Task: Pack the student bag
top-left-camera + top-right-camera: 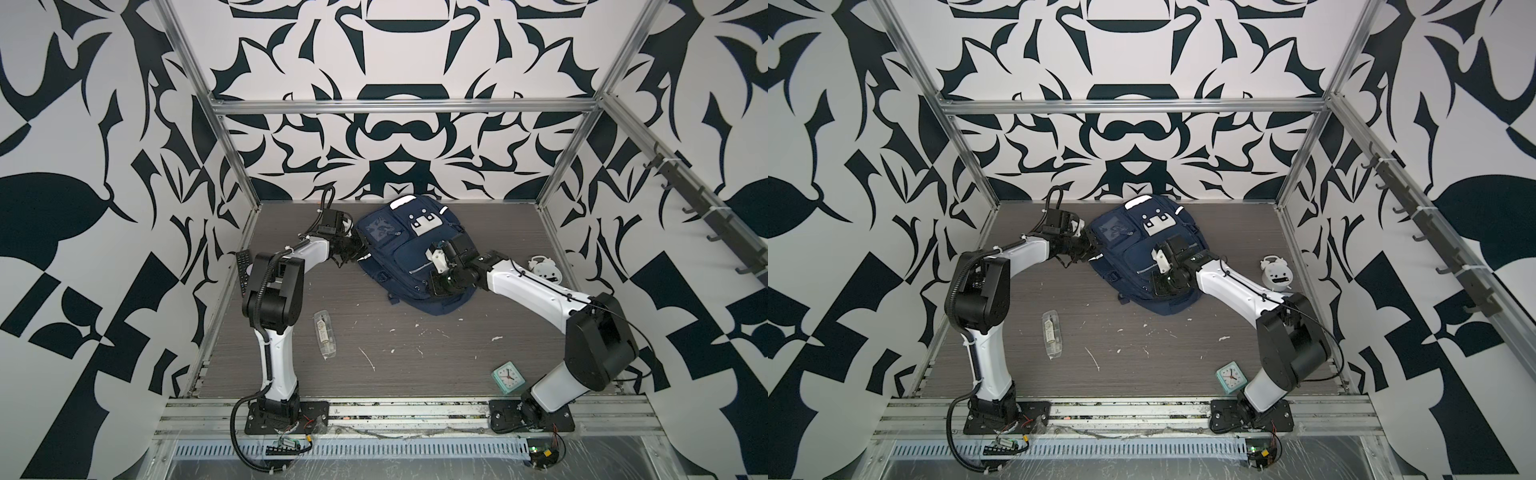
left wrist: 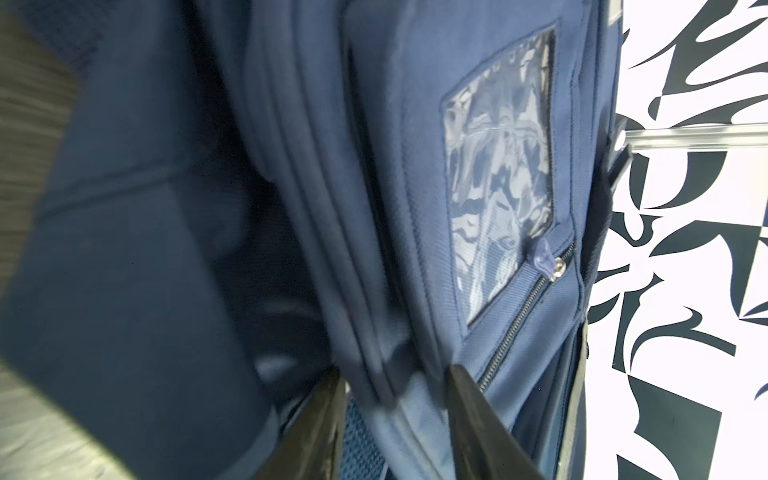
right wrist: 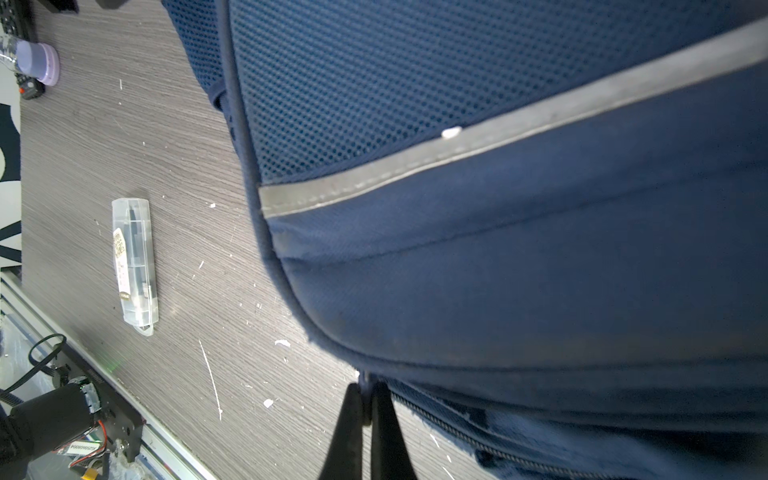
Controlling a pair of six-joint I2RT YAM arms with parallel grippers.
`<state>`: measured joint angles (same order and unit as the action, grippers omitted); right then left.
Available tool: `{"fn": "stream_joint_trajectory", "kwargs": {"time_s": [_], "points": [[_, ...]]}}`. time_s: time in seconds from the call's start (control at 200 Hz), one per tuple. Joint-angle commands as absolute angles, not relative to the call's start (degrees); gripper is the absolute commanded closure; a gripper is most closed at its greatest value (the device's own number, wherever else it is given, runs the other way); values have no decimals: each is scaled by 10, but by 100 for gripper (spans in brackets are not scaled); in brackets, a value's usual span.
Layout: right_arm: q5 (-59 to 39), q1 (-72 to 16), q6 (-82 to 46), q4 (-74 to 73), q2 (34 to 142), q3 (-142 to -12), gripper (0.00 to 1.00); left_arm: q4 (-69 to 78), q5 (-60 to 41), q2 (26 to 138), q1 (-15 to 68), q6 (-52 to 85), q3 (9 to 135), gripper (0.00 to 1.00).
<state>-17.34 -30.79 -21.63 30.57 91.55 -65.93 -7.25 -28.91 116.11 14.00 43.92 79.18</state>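
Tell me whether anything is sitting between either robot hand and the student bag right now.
Nothing visible does. The left hand grips folded layers of the student bag at its side. The right hand is pinched shut on what looks like a small tab at the bag's zippered edge.

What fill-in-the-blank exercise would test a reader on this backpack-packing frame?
1. The left claw has a fold of the student bag ____ its fingers.
2. The right claw is ____ on the student bag's edge beside a zip.
3. The clear case lies on the ____ arm's side of the table.
4. The mint clock rests near the ____ arm's base.
Missing: between; shut; left; right.
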Motion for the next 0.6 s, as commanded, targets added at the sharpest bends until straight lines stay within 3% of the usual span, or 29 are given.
{"fn": "stream_joint_trajectory", "kwargs": {"time_s": [0.0, 0.19, 0.41, 0.595], "points": [[-168, -303, -212, 299, 897, -664, 100, -63, -281, 1187, 141, 443, 788, 60], [-173, -303, -214, 297, 904, -668, 100, -38, -285, 1200, 141, 456, 789, 70], [-179, -304, -213, 305, 905, -673, 100, -4, -289, 1193, 141, 474, 774, 100], [-192, -306, -215, 308, 913, -680, 100, 40, -289, 1148, 138, 501, 724, 100]]}}
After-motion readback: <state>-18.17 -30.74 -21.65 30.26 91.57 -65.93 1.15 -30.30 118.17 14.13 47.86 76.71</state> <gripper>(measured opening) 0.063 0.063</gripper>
